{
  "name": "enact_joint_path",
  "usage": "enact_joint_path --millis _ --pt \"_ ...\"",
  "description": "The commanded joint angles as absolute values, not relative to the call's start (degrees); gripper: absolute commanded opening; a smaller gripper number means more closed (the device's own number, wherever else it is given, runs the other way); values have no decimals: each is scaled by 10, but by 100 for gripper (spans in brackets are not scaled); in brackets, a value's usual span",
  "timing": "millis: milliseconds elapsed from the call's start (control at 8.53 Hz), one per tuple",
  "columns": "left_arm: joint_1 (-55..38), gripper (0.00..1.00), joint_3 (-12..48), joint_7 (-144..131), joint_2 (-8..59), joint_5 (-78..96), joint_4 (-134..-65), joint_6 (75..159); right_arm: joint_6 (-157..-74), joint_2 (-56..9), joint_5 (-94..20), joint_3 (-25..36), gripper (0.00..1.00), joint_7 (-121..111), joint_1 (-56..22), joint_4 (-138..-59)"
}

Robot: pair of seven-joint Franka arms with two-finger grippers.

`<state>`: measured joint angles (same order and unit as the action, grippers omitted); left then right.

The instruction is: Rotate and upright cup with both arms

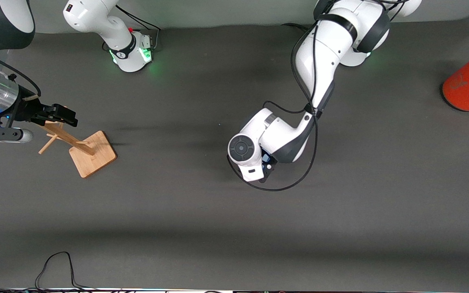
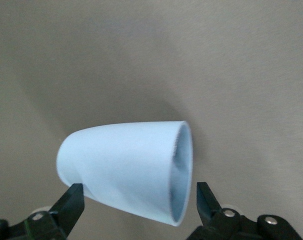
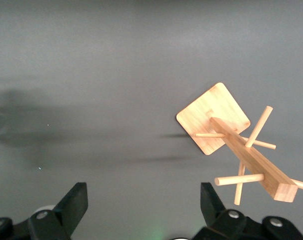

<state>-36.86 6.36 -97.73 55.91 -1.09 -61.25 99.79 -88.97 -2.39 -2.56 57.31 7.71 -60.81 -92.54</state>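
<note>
The light-blue cup (image 2: 126, 167) lies on its side on the dark table, its open mouth toward one finger. My left gripper (image 2: 139, 205) is open and straddles the cup, one fingertip (image 2: 71, 202) by its closed end and the other beside its rim. In the front view the left arm's wrist (image 1: 250, 150) hangs over mid-table and hides the cup and the fingers. My right gripper (image 1: 64, 116) is open and empty, held over the top of a wooden peg rack (image 1: 80, 146) toward the right arm's end of the table; its wrist view (image 3: 144, 200) shows bare table between the fingers.
The wooden rack (image 3: 236, 145) has a square base and several pegs. A large orange-red container (image 1: 468, 87) stands toward the left arm's end of the table. A black cable (image 1: 55, 268) loops at the table edge nearest the front camera.
</note>
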Motion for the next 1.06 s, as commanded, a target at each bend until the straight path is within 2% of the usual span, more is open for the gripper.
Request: enact_joint_path --millis 0,117,234,352,469,586,703,938 --pt "-378 99 58 -952 566 -17 -589 915 -873 -25 -12 578 100 62 -617 -912" --pt "-378 79 59 -948 565 -15 -588 894 -868 -25 -12 572 100 62 -603 -911" --pt "-377 42 59 -948 564 -11 -589 883 -867 -23 -13 544 100 62 -575 -909" --pt "-377 11 59 -948 563 -10 -588 878 -865 -17 -13 507 100 62 -540 -910" --pt "-377 0 60 -948 560 -9 -588 875 -859 -5 -12 458 100 61 -493 -912" --pt "-377 0 61 -947 556 -9 -586 862 -859 13 -12 372 100 42 -391 -918" --pt "-376 0 68 -947 549 -9 -584 846 -853 23 -12 260 100 17 -275 -926" --pt "-375 0 83 -926 528 -9 -583 839 -851 39 -11 133 100 -18 -136 -933"
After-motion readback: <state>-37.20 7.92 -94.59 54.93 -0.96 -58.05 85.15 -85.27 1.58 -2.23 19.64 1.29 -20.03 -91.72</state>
